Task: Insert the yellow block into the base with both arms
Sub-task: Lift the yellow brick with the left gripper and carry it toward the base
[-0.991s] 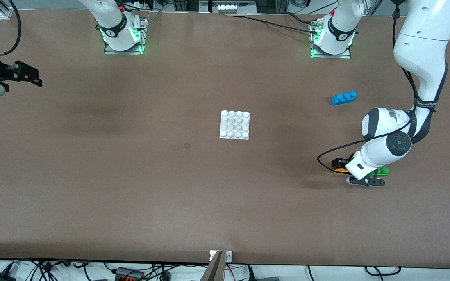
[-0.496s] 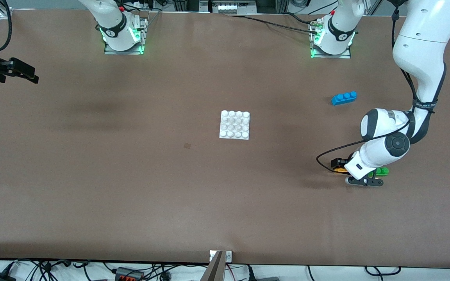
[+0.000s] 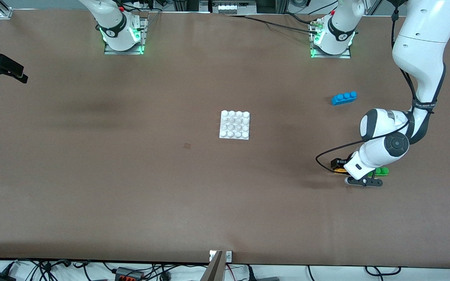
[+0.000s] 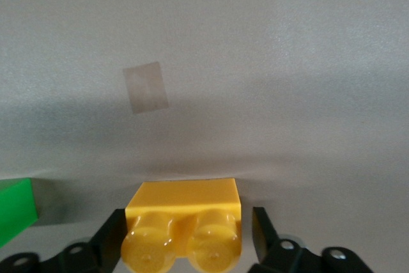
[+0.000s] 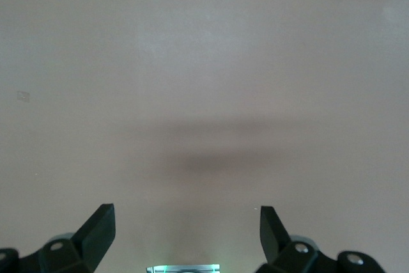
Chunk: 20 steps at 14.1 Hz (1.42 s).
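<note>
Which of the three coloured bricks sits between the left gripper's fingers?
The yellow block, flanked by the left gripper. The green brick lies beside it; the blue brick lies apart.

Robotics lab: two white arms (image 3: 416, 78) bolted on lit base plates (image 3: 123, 48) at 12 o'clock of a brown-covered table (image 3: 131, 187), aluminium framing past the 12 o'clock edge, loose cables and power bricks (image 3: 127, 273) along 6 o'clock.

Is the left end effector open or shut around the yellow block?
Open: the left end effector straddles the yellow block, one finger standing apart from it.
</note>
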Tool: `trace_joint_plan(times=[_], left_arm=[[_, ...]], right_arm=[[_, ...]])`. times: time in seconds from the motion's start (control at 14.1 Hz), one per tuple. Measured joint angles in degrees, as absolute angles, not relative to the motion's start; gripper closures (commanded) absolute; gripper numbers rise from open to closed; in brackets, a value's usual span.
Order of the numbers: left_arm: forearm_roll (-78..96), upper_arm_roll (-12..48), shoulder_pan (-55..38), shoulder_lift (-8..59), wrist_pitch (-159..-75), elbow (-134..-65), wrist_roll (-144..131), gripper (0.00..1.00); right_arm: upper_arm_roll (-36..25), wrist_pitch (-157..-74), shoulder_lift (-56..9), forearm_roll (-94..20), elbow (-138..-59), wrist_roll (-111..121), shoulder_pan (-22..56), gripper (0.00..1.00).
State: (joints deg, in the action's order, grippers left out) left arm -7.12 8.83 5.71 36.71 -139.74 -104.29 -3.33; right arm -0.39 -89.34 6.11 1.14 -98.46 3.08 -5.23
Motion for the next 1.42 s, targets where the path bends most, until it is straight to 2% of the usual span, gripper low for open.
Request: trace_joint_plan(times=[0.57, 1.13, 1.42], left_arm=[[-7.12, 8.94, 5.71, 36.71, -139.78, -104.19, -3.34, 0.40], [-7.11, 9.19, 5.74, 36.71, -139.69, -103.11, -3.48, 0.43], [-6.59, 12.73, 5.85, 36.16, -137.98, -102.20, -5.17, 0.44]], right_arm=[[0.04, -89.46, 5.69, 1.14, -98.19, 2.55, -5.25, 0.00], [0.11, -89.45, 5.59, 1.14, -98.12, 2.50, -5.40, 0.00], [0.26, -89.43, 5.59, 1.14, -98.12, 2.50, -5.40, 0.00]])
